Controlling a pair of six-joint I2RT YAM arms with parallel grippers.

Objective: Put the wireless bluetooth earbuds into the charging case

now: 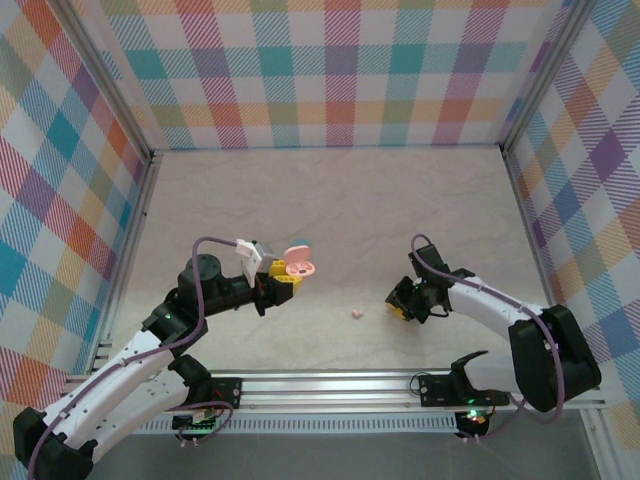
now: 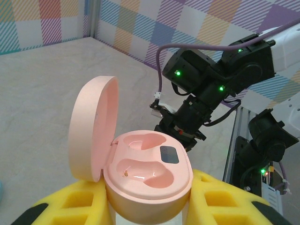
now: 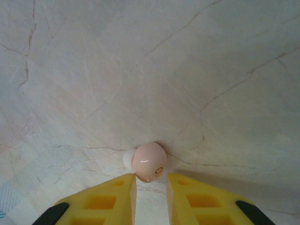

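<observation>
Your right gripper (image 3: 151, 185): jaws drawn narrow, with a pink earbud (image 3: 149, 161) right at the fingertips, low against the table (image 3: 140, 70). You cannot tell whether it is pinched. Your left gripper (image 1: 284, 273) clamps the pink charging case (image 2: 140, 199) — lid (image 2: 91, 126) swung open, two sockets exposed. From above, one pink bud (image 1: 356, 313) lies on the table between the arms — apart from both grippers.
</observation>
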